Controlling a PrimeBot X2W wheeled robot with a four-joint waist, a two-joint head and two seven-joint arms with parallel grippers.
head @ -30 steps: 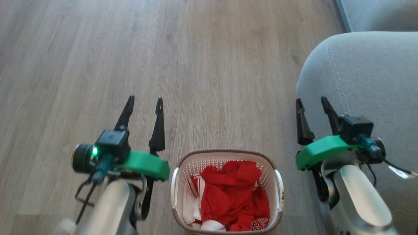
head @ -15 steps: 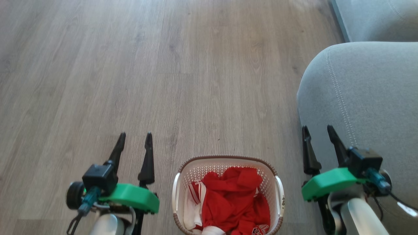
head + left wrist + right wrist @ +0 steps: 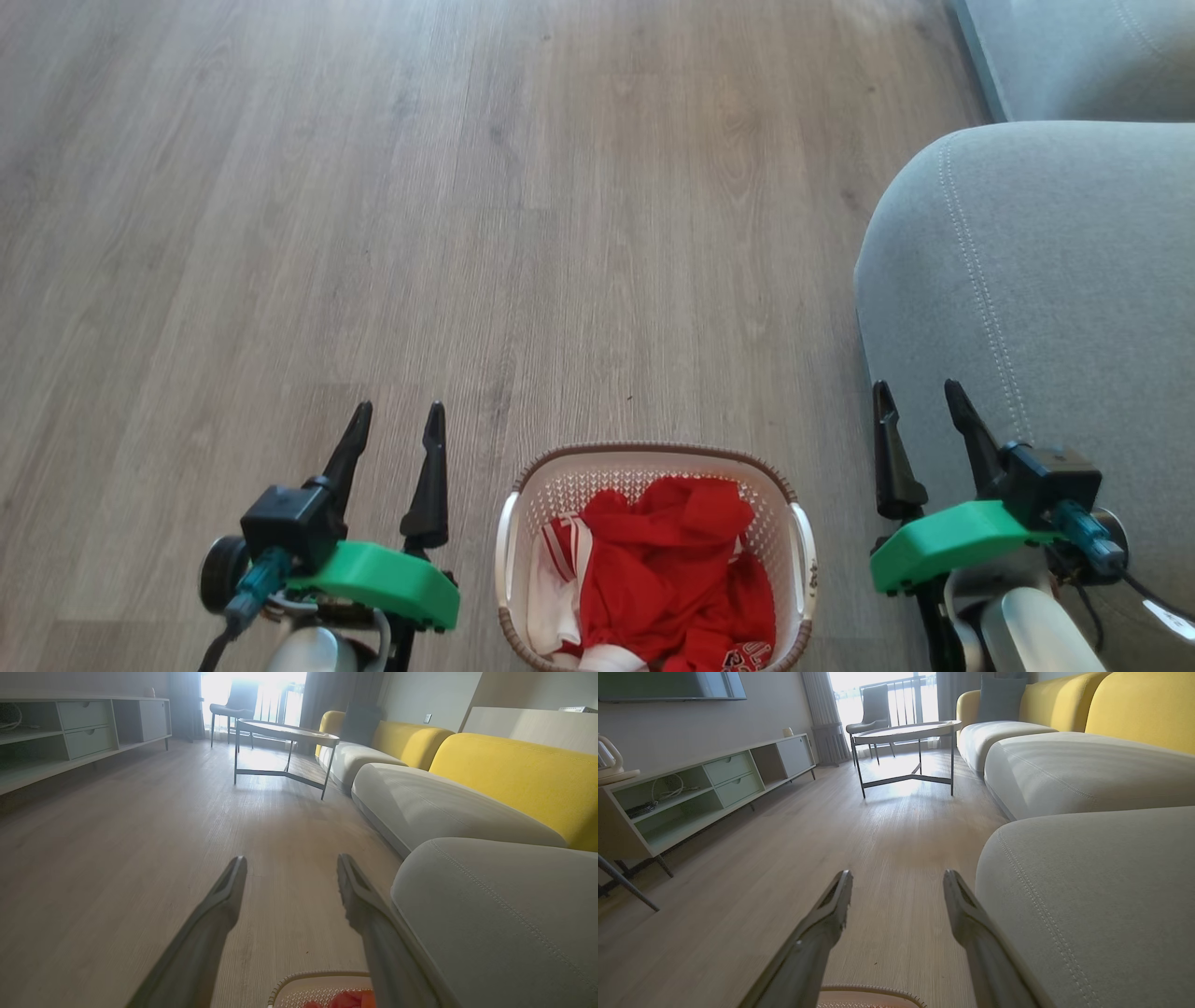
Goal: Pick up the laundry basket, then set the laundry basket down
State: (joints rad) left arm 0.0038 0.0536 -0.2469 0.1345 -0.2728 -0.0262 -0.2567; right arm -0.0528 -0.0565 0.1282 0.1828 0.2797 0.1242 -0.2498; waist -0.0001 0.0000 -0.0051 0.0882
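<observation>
wooden floor (image 3: 560,233) holds the laundry basket (image 3: 653,449) between our left pincer (image 3: 400,408) and right pincer (image 3: 916,385); both stand open, empty, apart from it.

Floor (image 3: 560,233): looked like wood-grain planks, matt and smooth.
Laundry basket (image 3: 571,483): was white perforated plastic; its brown rim had a braided look.
Clothes (image 3: 672,579): were red and white cloth, soft and creased.
Sofa (image 3: 1046,280): wore grey woven fabric, matt, with a stitched seam.
Table frame (image 3: 906,781): looked like thin dark metal.

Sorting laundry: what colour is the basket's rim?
Brown braided rim on the laundry basket; head view.
</observation>
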